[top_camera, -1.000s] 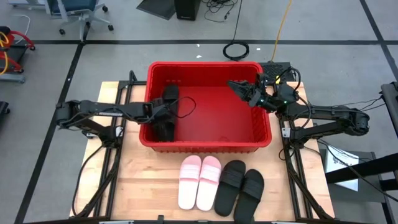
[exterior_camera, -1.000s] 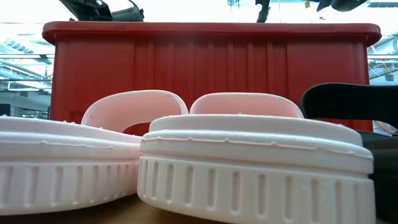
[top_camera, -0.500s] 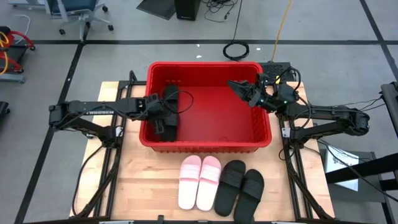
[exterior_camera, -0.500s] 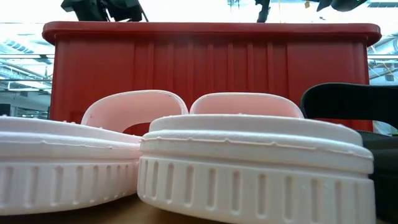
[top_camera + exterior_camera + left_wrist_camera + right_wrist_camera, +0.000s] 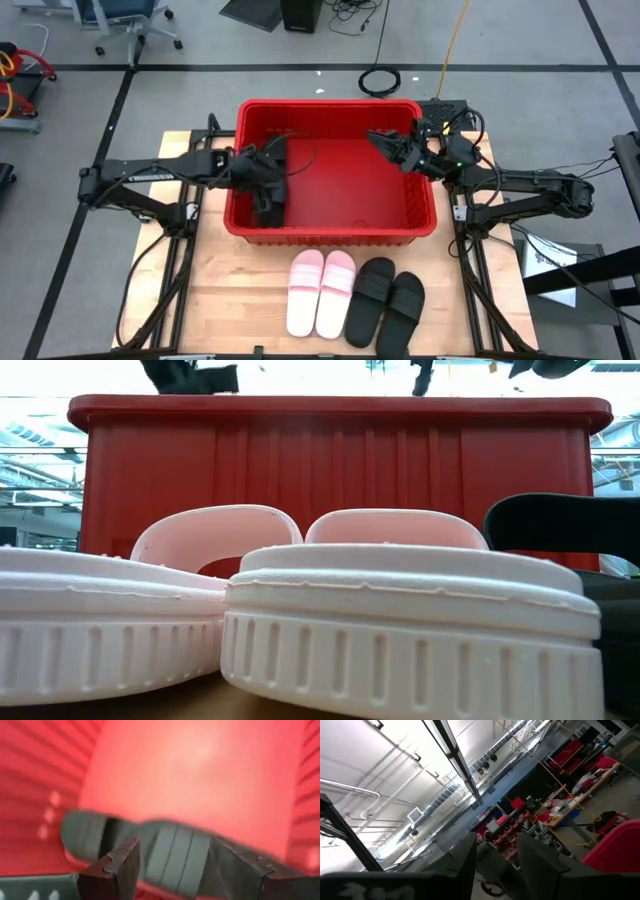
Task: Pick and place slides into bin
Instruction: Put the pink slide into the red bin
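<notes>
Left gripper (image 5: 268,180) jaws part open over a black slide (image 5: 266,203) lying in the bin (image 5: 330,108): not gripped. Right gripper (image 5: 385,140) parked, part open, empty.

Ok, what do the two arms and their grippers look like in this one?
Both are slim, dark, jointed arms with loose black cables along them. The left gripper has two blocky dark fingers with notched tips. The right gripper is tapered and dark, its wrist wrapped in wiring.

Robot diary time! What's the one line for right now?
left gripper: open over black slides in red bin | right gripper: waiting above bin | table: pink pair, black pair left
</notes>
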Controlling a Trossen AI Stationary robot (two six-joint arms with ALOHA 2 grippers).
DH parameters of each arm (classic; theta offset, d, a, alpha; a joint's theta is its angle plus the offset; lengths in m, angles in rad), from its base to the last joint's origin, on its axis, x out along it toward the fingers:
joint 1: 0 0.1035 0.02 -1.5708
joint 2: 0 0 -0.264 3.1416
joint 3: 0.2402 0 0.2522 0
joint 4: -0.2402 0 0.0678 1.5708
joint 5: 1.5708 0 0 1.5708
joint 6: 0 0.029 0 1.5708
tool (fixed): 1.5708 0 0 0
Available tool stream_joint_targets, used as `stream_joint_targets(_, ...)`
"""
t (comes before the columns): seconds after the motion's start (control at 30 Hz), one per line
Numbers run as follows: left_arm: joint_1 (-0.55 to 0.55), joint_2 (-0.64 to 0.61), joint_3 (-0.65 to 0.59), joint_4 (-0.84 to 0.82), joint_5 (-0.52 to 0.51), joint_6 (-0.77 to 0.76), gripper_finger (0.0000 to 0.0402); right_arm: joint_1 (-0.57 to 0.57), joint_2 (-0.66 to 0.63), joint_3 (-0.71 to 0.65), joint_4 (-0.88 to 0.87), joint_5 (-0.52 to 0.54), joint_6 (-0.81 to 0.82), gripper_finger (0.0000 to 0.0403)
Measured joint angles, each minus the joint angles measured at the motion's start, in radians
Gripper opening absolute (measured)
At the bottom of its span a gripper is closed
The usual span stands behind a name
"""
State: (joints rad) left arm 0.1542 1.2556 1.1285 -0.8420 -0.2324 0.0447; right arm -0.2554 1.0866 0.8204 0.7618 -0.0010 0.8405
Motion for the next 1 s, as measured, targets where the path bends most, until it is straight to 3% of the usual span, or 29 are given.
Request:
stream_joint_targets(0.27, -0.055, -0.001, 0.280, 0.008, -0.038, 0.008, 0.0230, 0.000, 0.000, 0.000, 0.166, 0.029, 0.004, 0.0130)
stream_joint_targets(0.5, -0.130, -0.001, 0.480, 0.006, 0.021, 0.011, 0.0230, 0.000, -0.001, 0.000, 0.266, 0.030, -0.007, 0.0130)
stream_joint_targets(0.7, -0.252, -0.001, 0.547, -0.019, 0.068, 0.002, 0.0230, 0.003, 0.000, 0.000, 0.297, 0.033, -0.012, 0.0130)
stream_joint_targets(1.0, -0.530, 0.008, 0.550, -0.049, 0.041, -0.051, 0.0230, 0.055, 0.000, 0.000, 0.411, 0.034, -0.033, 0.0130)
